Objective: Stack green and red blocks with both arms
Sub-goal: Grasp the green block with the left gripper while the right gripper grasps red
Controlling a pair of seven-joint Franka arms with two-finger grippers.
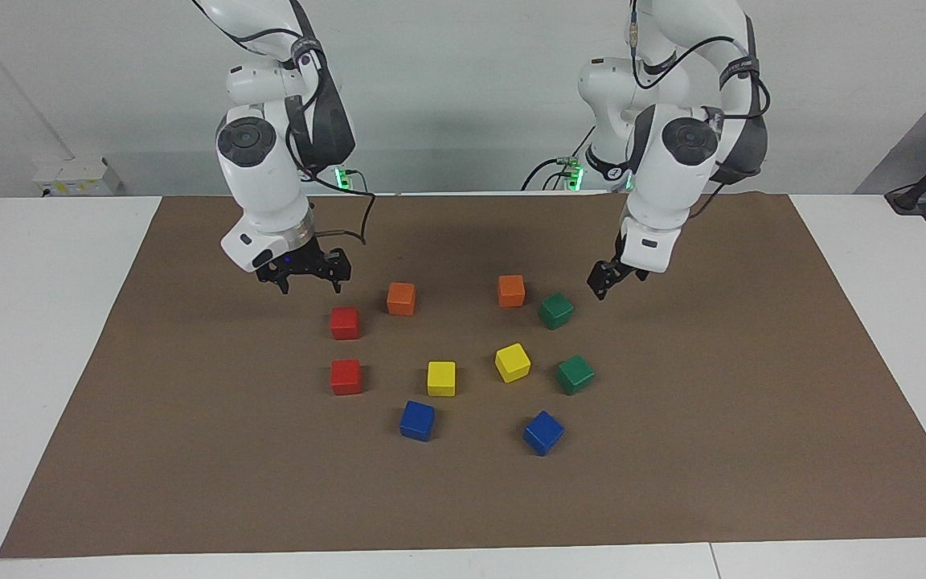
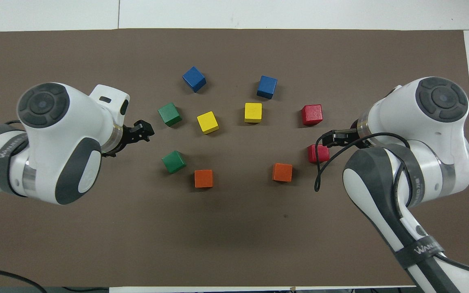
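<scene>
Two red blocks lie apart on the mat: one [image 1: 345, 322] [image 2: 318, 153] nearer to the robots, the other [image 1: 346, 376] [image 2: 312, 114] farther out. Two green blocks lie toward the left arm's end, one [image 1: 556, 310] [image 2: 174, 161] nearer and one [image 1: 575, 374] [image 2: 169, 114] farther. My right gripper [image 1: 310, 281] [image 2: 326, 139] hangs open and empty over the mat beside the nearer red block. My left gripper [image 1: 604, 285] [image 2: 148, 130] hangs low over the mat beside the nearer green block, open and holding nothing.
Between the red and green blocks lie two orange blocks [image 1: 401, 298] [image 1: 511, 290], two yellow blocks [image 1: 441, 378] [image 1: 512, 362] and two blue blocks [image 1: 417, 420] [image 1: 542, 432]. All rest on a brown mat [image 1: 752, 402] on a white table [image 1: 29, 322].
</scene>
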